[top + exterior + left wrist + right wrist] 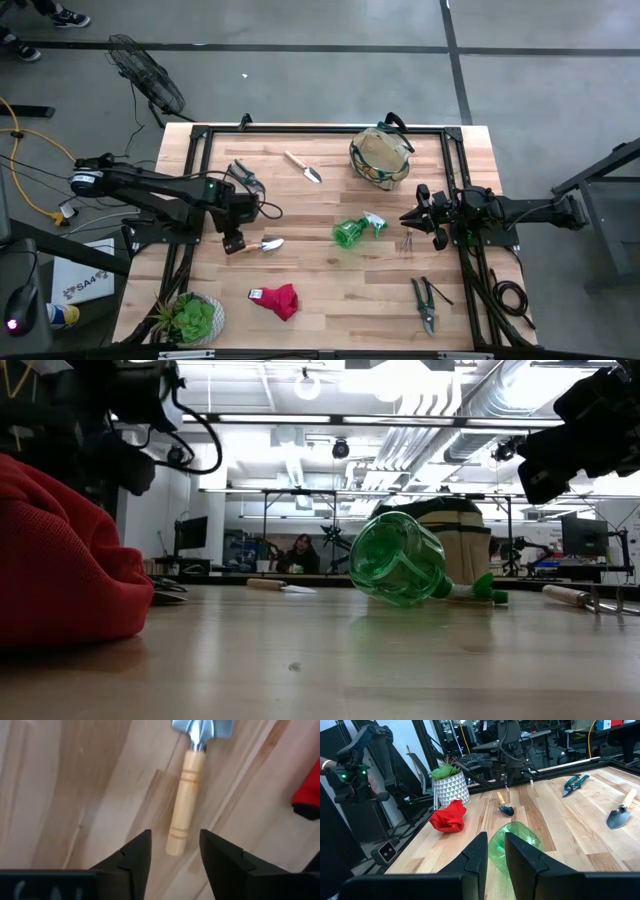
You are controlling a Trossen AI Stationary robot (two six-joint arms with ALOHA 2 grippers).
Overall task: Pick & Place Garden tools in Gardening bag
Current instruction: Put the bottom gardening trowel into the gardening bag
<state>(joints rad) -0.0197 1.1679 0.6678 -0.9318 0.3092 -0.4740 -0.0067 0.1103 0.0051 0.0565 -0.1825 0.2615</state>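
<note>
A wooden-handled trowel (266, 244) lies flat on the table left of centre. My left gripper (236, 243) is open just above it; in the left wrist view its fingertips (175, 852) stand on either side of the handle's free end (176, 846) without touching it. A green spray bottle (355, 231) lies on its side at mid-table. My right gripper (408, 215) is to its right, empty, fingers a narrow gap apart (496, 855), pointing at the bottle (514, 845). The tan gardening bag (381, 156) stands at the far edge.
A second trowel (303, 167) and pruning shears (245, 177) lie at the far left. A small fork (406, 241) lies by the right gripper. More shears (425, 304) lie near right, a red glove (277, 299) near centre, a potted plant (190, 318) at the near left corner.
</note>
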